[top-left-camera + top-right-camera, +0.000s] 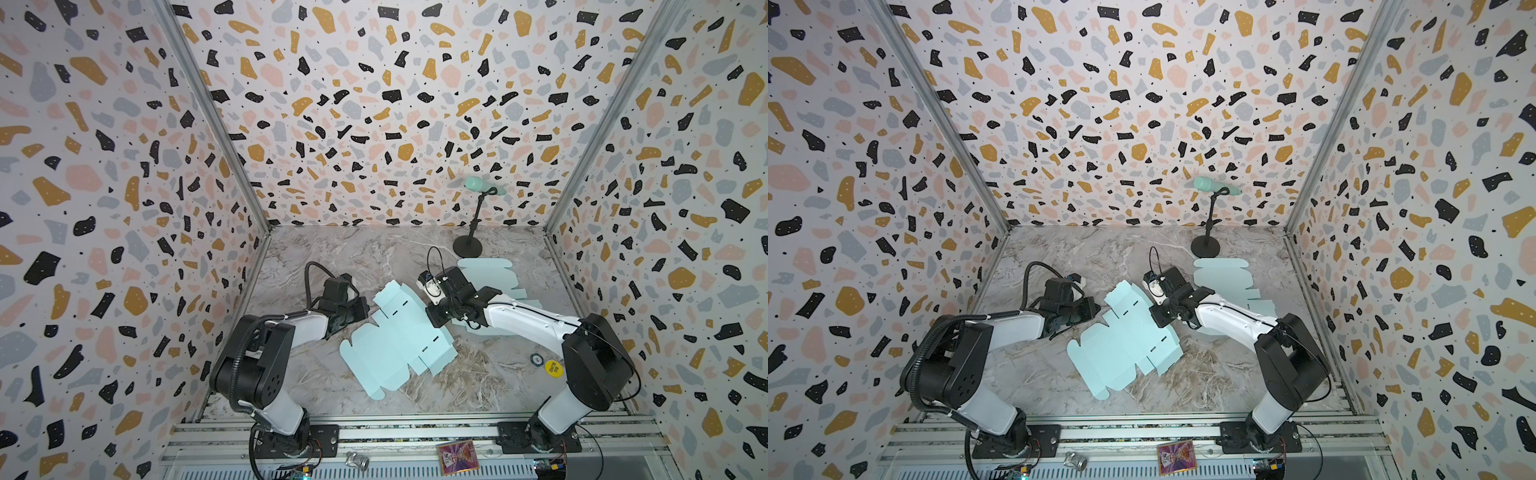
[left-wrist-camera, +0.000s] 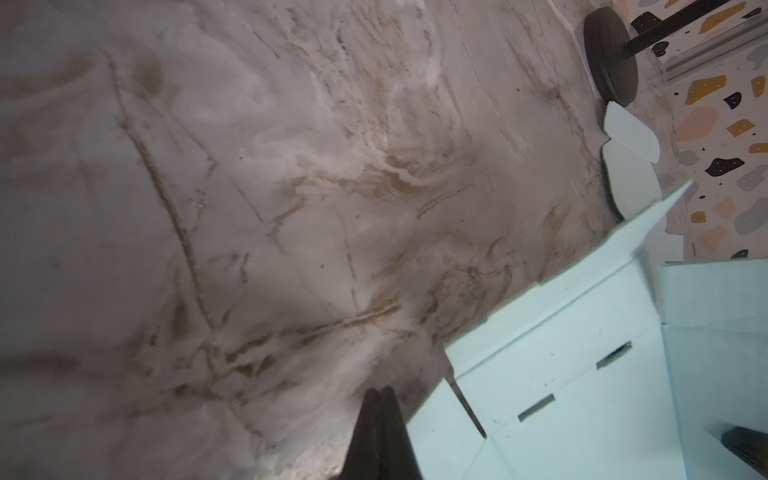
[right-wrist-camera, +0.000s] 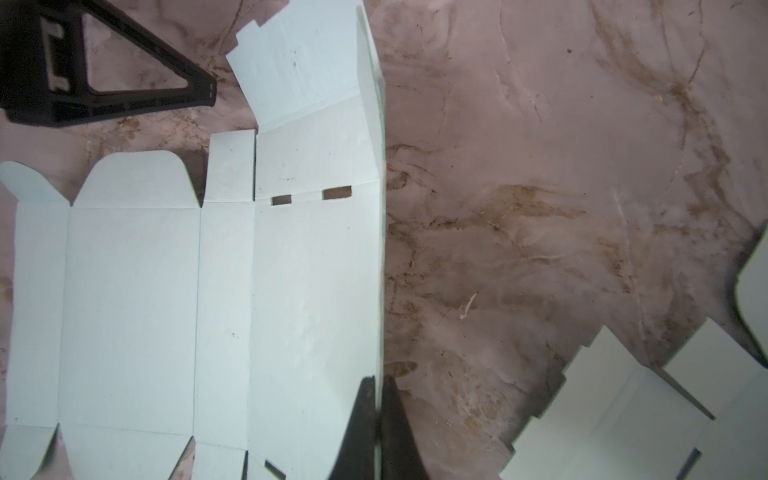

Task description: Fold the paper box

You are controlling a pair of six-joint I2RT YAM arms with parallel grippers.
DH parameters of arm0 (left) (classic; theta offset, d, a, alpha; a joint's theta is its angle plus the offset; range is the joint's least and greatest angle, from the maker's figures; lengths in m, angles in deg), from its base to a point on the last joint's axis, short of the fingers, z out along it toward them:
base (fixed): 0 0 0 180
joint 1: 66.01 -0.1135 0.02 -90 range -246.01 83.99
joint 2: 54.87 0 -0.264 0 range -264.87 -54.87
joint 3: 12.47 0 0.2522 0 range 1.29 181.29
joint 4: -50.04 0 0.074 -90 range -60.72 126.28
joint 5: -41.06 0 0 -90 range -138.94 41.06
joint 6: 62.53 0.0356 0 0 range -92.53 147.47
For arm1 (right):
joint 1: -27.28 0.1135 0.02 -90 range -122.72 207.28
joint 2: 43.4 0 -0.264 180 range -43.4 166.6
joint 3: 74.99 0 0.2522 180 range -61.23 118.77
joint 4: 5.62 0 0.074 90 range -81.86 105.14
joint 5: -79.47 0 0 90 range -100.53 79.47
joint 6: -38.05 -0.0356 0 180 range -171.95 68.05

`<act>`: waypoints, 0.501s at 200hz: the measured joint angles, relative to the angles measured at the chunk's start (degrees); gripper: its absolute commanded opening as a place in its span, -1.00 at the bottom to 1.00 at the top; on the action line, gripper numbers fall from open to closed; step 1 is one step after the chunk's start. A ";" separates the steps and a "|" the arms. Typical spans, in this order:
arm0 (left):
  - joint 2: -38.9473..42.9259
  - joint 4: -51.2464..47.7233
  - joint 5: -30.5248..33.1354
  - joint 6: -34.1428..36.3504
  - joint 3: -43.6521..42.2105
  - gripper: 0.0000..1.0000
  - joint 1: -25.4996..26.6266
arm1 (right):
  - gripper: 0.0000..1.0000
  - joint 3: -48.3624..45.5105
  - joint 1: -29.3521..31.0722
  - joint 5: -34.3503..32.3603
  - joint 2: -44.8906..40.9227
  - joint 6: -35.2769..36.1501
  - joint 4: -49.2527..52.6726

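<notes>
**A:** Where is the paper box?

**B:** The paper box (image 1: 399,340) is a pale blue die-cut blank, lying nearly flat in the middle of the counter (image 1: 478,382). Only the long side panel (image 3: 371,124) along its 2 o'clock edge stands up. The end flap (image 3: 299,58) next to that panel tilts a little.

**A:** And the hands?

**B:** The right hand (image 3: 379,415) is clenched on the raised side panel, with one finger on each face of the card. The left hand (image 2: 379,403) is clenched on nothing. Its tips are low over the counter, just beside the blank's 10 o'clock edge.

**A:** So how far along is it?

**B:** Barely begun, I'd judge. One wall is up. The other walls, the end flaps, the tabs for the slots (image 3: 336,192) and the lid all lie flat and are left to fold.

**A:** Anything nearby?

**B:** A stack of spare blanks (image 1: 490,270) lies at 1 o'clock from the box. A microphone stand (image 1: 467,247) stands just behind the stack.
</notes>
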 measured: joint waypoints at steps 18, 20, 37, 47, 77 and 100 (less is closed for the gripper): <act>-0.87 0.85 0.59 0.02 0.00 -1.00 -0.02 | -1.00 0.02 0.22 0.00 0.00 0.28 0.00; -1.07 0.94 0.68 0.04 0.00 -1.00 -0.02 | -1.00 0.02 0.24 0.00 0.00 0.28 0.00; -2.08 1.40 1.14 0.13 0.00 -1.00 -0.02 | -1.00 0.02 0.37 0.02 0.00 0.46 0.00; -2.43 1.42 1.20 0.13 0.00 -1.00 -0.02 | -1.00 0.02 0.42 0.00 0.00 0.50 0.00; -3.13 2.73 1.14 0.22 -0.33 -1.00 0.42 | -1.00 0.02 0.52 0.00 0.00 0.52 -0.04; -3.19 3.74 0.70 0.07 -1.51 -1.00 1.55 | -1.00 0.02 0.57 0.00 0.00 0.52 -0.04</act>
